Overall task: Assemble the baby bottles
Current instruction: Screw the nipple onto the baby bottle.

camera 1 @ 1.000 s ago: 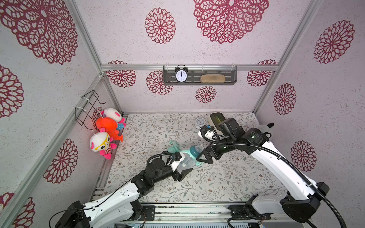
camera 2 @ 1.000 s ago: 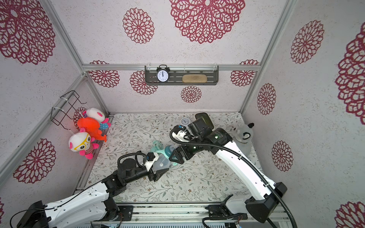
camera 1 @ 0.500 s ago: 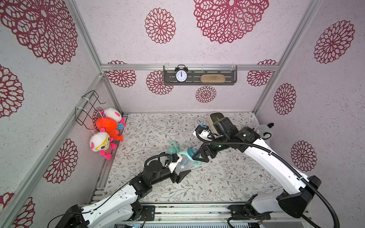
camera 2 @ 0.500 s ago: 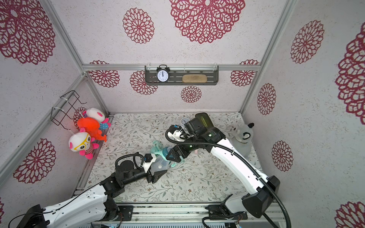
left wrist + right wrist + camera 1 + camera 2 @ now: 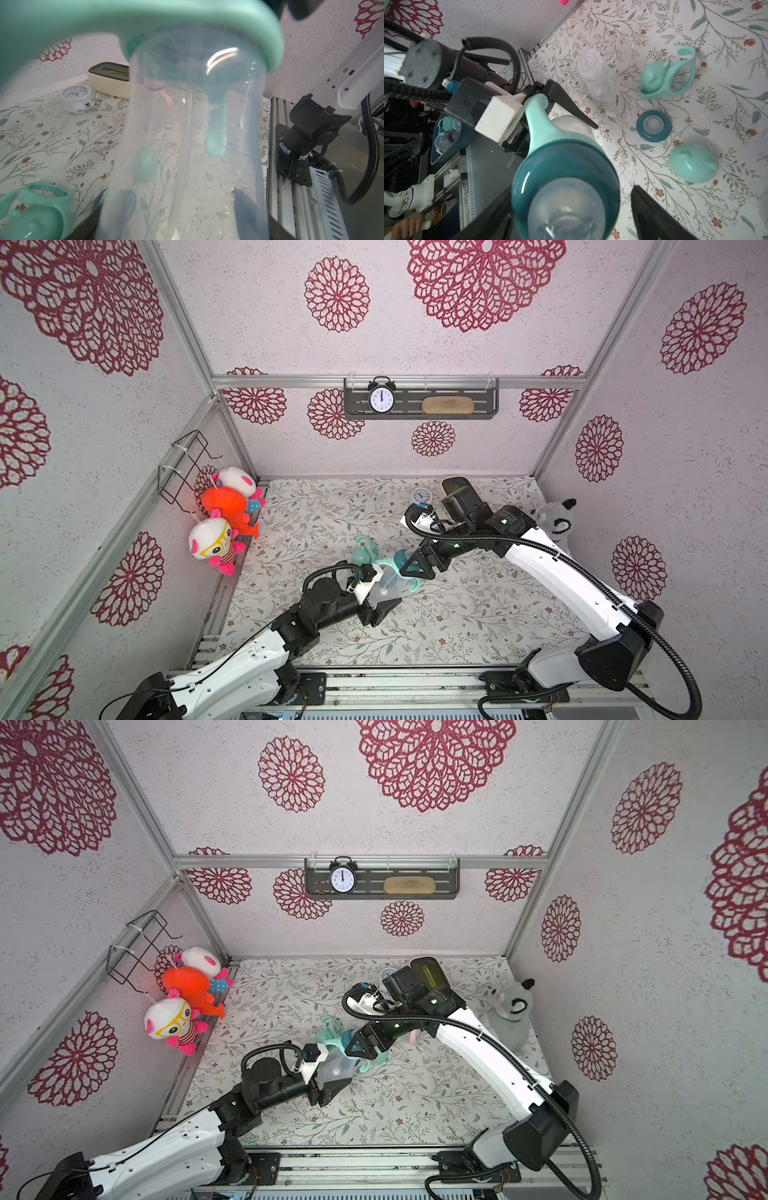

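Left gripper (image 5: 380,593) is clamped on the clear bottle (image 5: 386,587), a little below the centre of both top views. Through the bottle's wall in the left wrist view we see the dark pads (image 5: 124,204) pressed on either side. A mint ring (image 5: 187,14) sits at the bottle's neck, and a teal collar (image 5: 564,178) with its nipple tops it. Right gripper (image 5: 415,565) straddles that collar with its jaws apart: in the right wrist view one jaw sits at the collar's edge, while the other stands clear of it. On the mat (image 5: 716,104), at the upper centre of that view, we see a second bottle (image 5: 598,76). To its right a cap (image 5: 652,79) nests against a loose ring (image 5: 685,68) — a loose collar (image 5: 653,125) and another cap (image 5: 693,163) lie lower in the frame.
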Motion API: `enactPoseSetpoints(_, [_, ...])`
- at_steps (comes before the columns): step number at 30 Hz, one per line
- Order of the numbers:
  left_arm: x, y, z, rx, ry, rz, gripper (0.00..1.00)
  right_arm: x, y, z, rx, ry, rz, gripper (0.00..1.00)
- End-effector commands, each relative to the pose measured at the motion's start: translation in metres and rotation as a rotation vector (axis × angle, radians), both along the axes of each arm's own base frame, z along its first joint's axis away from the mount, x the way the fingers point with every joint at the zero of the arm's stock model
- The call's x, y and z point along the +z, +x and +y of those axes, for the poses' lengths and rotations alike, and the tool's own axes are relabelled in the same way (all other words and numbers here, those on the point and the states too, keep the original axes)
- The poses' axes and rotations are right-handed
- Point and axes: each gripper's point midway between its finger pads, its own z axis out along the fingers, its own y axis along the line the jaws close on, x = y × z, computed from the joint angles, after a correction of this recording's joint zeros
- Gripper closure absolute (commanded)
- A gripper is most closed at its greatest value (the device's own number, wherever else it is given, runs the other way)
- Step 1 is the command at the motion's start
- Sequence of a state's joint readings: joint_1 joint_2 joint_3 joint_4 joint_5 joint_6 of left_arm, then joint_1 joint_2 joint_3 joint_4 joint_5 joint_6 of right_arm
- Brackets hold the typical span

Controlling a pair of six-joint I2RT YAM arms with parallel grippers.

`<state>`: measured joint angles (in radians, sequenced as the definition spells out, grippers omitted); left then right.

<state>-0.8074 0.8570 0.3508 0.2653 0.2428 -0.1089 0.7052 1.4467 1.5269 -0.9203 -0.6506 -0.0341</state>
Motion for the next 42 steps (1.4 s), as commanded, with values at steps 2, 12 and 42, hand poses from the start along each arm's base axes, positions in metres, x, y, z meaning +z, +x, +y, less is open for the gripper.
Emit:
enactPoseSetpoints(2, [0.019,0.003,-0.001,0.003,-0.044,-0.041,1.0,0.025,0.0,0.006,0.033,0.072,-0.045,0.17])
enactPoseSetpoints(12, [0.021,0.004,-0.001,0.007,-0.043,-0.042,1.0,0.021,-0.003,0.008,0.044,0.065,-0.02,0.24])
enactPoseSetpoints(42, [0.029,0.026,0.006,0.142,-0.026,-0.105,1.0,0.007,0.006,0.006,-0.446,-0.101,0.29,0.74])
